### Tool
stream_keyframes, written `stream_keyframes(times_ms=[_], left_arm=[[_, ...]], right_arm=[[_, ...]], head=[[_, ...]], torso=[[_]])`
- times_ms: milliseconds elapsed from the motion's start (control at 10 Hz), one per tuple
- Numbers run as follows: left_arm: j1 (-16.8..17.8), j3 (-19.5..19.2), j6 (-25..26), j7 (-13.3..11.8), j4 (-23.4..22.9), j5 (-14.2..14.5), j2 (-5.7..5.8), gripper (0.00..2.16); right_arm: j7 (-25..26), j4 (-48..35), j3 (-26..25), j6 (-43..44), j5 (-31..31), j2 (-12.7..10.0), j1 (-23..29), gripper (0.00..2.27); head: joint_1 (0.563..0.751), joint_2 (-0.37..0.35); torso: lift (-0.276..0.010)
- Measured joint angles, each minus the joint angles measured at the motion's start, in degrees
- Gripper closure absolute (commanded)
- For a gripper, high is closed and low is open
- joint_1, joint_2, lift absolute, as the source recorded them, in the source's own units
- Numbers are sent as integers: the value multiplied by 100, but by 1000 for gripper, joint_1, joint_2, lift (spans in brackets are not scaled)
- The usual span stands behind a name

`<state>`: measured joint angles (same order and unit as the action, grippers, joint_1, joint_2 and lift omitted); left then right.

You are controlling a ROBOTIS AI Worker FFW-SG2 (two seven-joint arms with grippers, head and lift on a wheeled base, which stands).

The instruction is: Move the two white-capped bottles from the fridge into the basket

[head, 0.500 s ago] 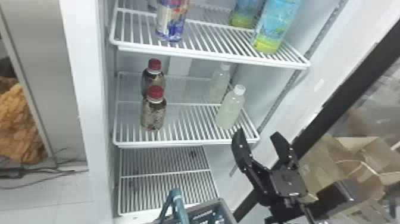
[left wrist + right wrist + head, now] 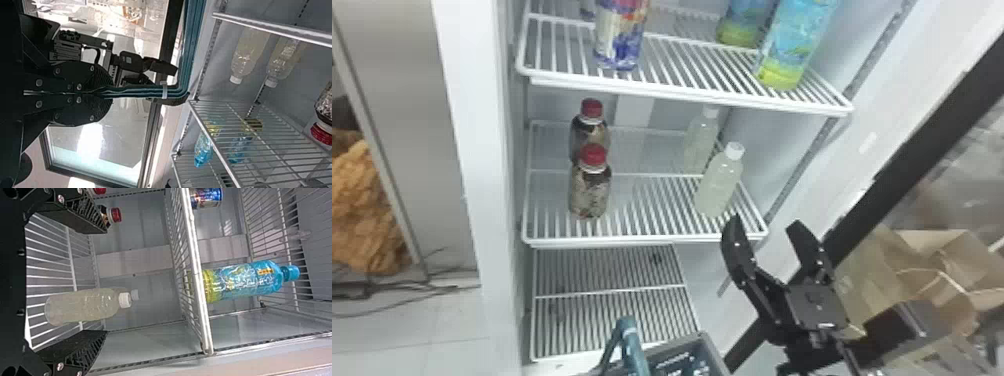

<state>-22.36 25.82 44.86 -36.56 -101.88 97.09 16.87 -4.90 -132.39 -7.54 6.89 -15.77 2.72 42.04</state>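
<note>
Open and with nothing between its fingers, my right gripper is in front of the fridge's middle shelf, a little below the nearer white-capped bottle. The other white-capped bottle stands behind it. In the right wrist view, the nearer bottle lies ahead of my right gripper, in line with the gap; the rear one's cap peeks past it. The basket is at the bottom edge, below the shelves. My left gripper is shut on its teal handle.
Two red-capped bottles stand left on the same shelf. The upper shelf holds a can and blue-green bottles. A black-edged door is at the right, with cardboard boxes beyond it.
</note>
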Motion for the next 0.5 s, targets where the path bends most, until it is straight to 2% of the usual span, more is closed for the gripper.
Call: stream_keyframes(times_ms=[500], left_arm=[[52,32,15,0,0,3,14,1124]], right_arm=[[2,299,-10,-2,82,20,-206,137]], head=[[695,-350]], torso=[[-260]])
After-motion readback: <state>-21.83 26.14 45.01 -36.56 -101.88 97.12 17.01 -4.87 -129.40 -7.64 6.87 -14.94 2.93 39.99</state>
